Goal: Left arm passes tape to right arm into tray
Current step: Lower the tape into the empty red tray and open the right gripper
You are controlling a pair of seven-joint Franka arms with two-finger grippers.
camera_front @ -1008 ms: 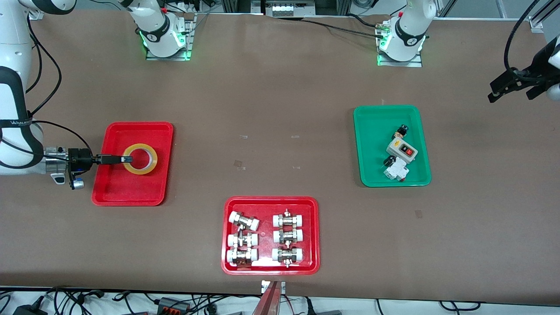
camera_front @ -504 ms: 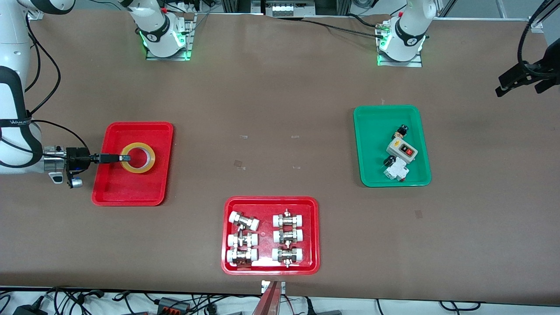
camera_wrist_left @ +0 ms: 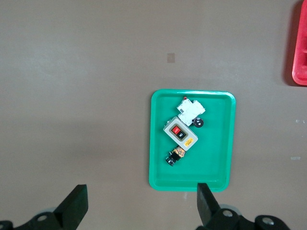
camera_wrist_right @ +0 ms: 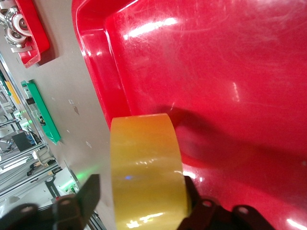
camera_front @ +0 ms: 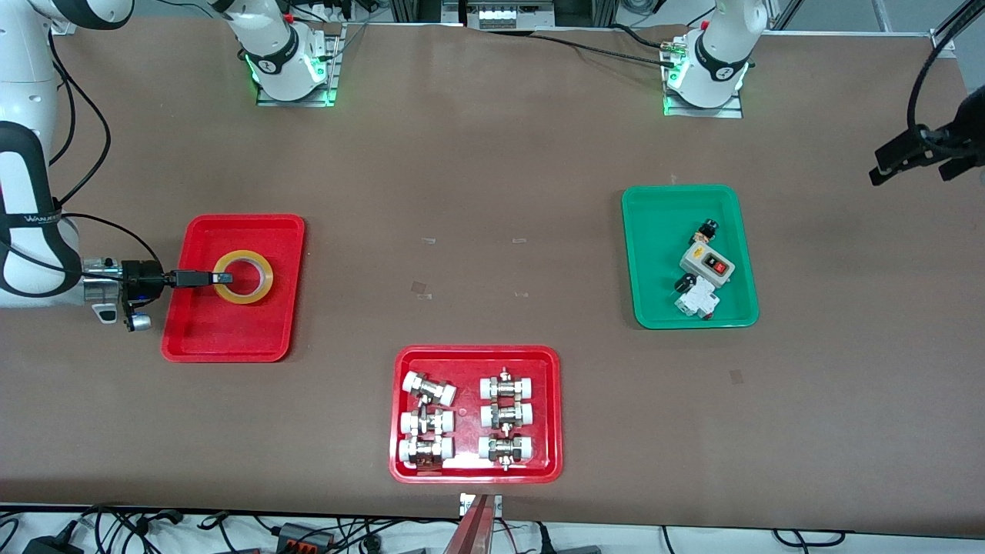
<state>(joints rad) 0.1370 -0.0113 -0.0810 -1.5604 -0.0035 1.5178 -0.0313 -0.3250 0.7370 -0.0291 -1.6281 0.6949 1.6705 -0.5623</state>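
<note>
The yellow tape (camera_front: 243,277) lies flat in the plain red tray (camera_front: 231,342) at the right arm's end of the table. My right gripper (camera_front: 221,278) reaches in at a slant from that end and straddles the roll's wall. In the right wrist view the tape (camera_wrist_right: 144,167) stands between the fingers over the tray (camera_wrist_right: 240,72). One finger (camera_wrist_right: 81,196) stands off from it with a visible gap, so the right gripper (camera_wrist_right: 140,187) is open. My left gripper (camera_front: 916,154) hangs over the table edge at the left arm's end. In its own wrist view this gripper (camera_wrist_left: 139,206) is wide open and empty.
A green tray (camera_front: 654,231) with a switch box and small electrical parts lies toward the left arm's end, also in the left wrist view (camera_wrist_left: 225,143). A red tray (camera_front: 477,355) holding several white-capped metal fittings lies nearest the front camera.
The right gripper's jaws have opened off the tape, which now rests in the red tray. The left gripper has drawn back toward the left arm's end of the table.
</note>
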